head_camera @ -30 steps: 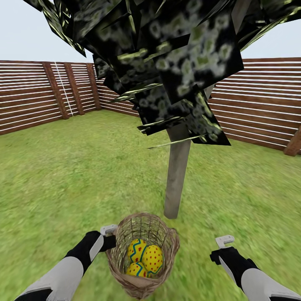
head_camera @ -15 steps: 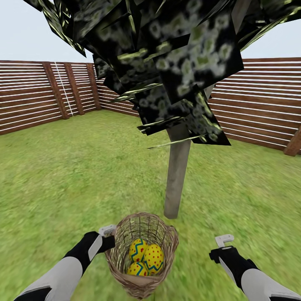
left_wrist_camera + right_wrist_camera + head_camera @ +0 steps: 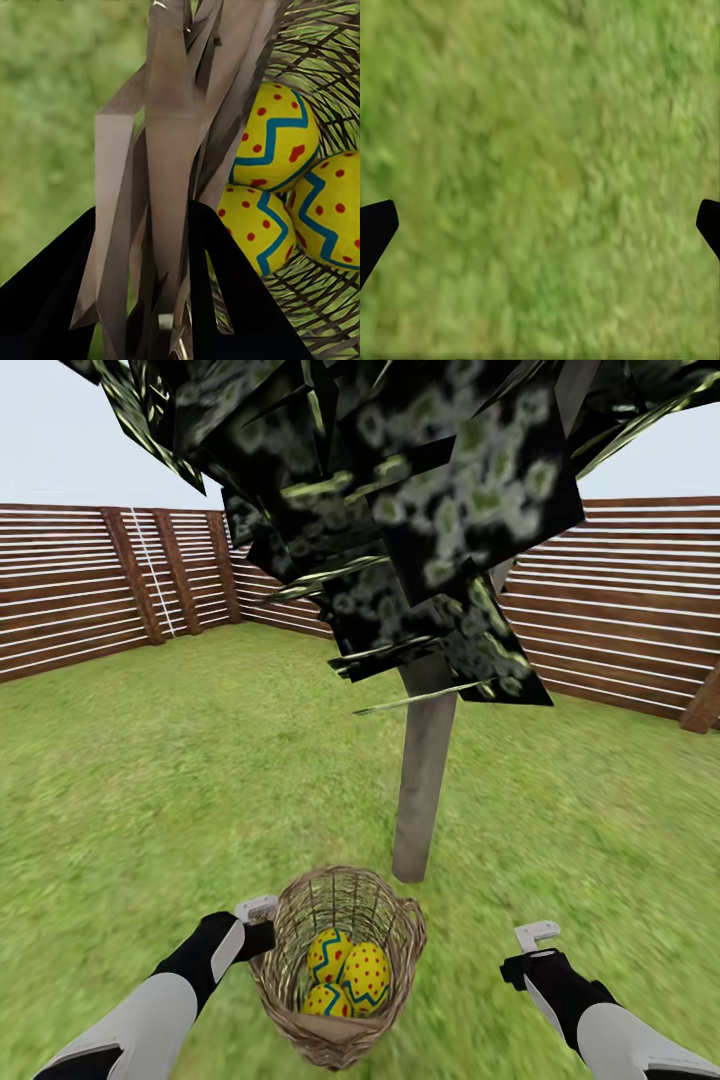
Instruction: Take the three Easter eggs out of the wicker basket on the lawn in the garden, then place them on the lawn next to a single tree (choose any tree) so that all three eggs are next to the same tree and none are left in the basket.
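The wicker basket (image 3: pixel 288 972) hangs low over the lawn (image 3: pixel 150 780), just in front of the tree (image 3: pixel 424 780) with its grey-brown trunk. Three Easter eggs (image 3: pixel 347 975) lie together inside it. My left gripper (image 3: pixel 262 932) is shut on the basket's rim at its left side. The left wrist view has the dark fingers (image 3: pixel 229 296) clamped on the woven rim (image 3: pixel 172 150), with the eggs (image 3: pixel 276 139) just beyond. Right of the basket, my right gripper (image 3: pixel 522 958) hovers open over bare grass (image 3: pixel 540 150), its gripper (image 3: pixel 540 225) holding nothing.
A brown slatted fence (image 3: pixel 80 590) encloses the garden at the back and right. The tree's dark foliage (image 3: pixel 420 490) overhangs the upper middle of the head view. Open grass spreads left and right of the trunk.
The basket, held in my left gripper, has moved a little forward toward the tree trunk. The right arm has stayed put.
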